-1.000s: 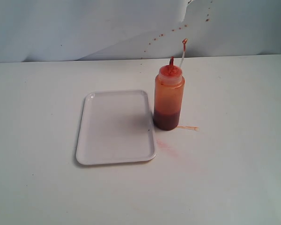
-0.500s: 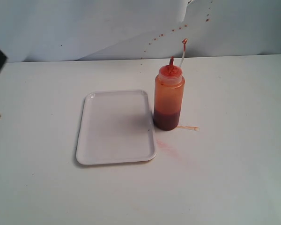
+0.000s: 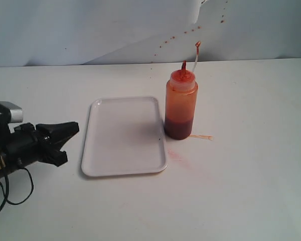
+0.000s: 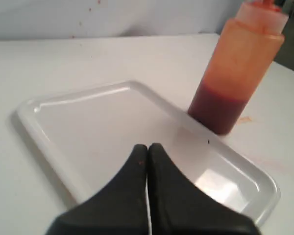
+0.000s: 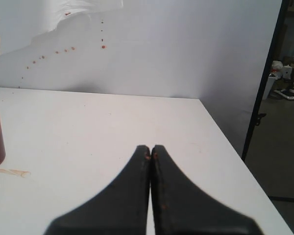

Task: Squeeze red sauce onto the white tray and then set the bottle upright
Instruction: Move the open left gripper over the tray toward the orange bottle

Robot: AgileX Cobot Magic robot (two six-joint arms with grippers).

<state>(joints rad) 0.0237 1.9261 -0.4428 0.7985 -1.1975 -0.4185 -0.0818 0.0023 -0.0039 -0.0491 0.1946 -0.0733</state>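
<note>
Outside camera: the tray [image 3: 124, 136] lies mid-way across the surface [image 3: 251, 175]. The bottle [image 3: 181, 105] stands upright just off its right rim, dark sauce [image 3: 178, 128] settled in its base. The left fingers [image 3: 73, 128] are pressed together, pointing at the tray's left rim, close but apart. A pink smear [image 3: 176, 155] stains the surface off the tray's front right corner.

Left wrist camera: fingers tight together above the tray, bottle beyond its rim.

Right wrist camera: the right fingers [image 5: 150, 148] are pinched together over the surface, the bottle's edge just showing.
</note>
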